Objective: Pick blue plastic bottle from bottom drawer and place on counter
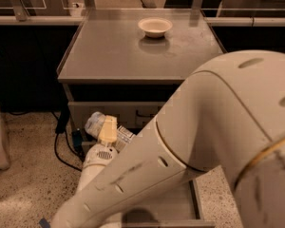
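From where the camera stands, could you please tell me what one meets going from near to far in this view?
Robot arm → gripper, in front of the drawer fronts, shut on the blue plastic bottle → counter → cream bowl.

I count one bowl point(155, 26) on one table point(109, 56), one bottle point(92, 123) clamped in my one gripper point(104, 128), which hangs above one open drawer point(180, 208), and one arm point(204, 141).

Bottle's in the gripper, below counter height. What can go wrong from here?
The gripper holds the blue plastic bottle in front of the drawers, below the counter edge; a straight lift may clip the rim.
The bowl sits toward the counter's back; a placement too deep could hit it.
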